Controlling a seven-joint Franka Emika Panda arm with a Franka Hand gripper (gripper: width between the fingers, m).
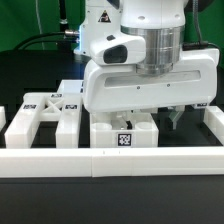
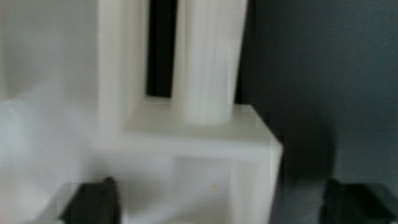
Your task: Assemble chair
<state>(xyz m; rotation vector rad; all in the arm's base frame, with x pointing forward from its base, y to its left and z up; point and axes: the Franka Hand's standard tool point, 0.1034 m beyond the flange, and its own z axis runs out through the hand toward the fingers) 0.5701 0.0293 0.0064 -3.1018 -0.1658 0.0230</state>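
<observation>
Claw is shown open, with nothing held, hanging low under the bulky white arm at the middle of the exterior view. On that view's left, well apart from the claw, a flat chair frame is laid on the black table. It is glossy white and built of blocky bars, and small black-and-white square tags are seen on its top. At the middle, at the claw, a chair block is set on the table, white and boxy, with one square tag on its front face. Whether the block is touched cannot be told from this view. On the right a low white side rail is seen, and a long front rail is laid across the foreground.

In the wrist view the claw is seen with its two dark fingers spread wide. One side wall of the block is between them, with one finger inside the block, while a clear dark gap is left at the other. Two white posts run on from the block, side by side, with a narrow dark slot between them.
</observation>
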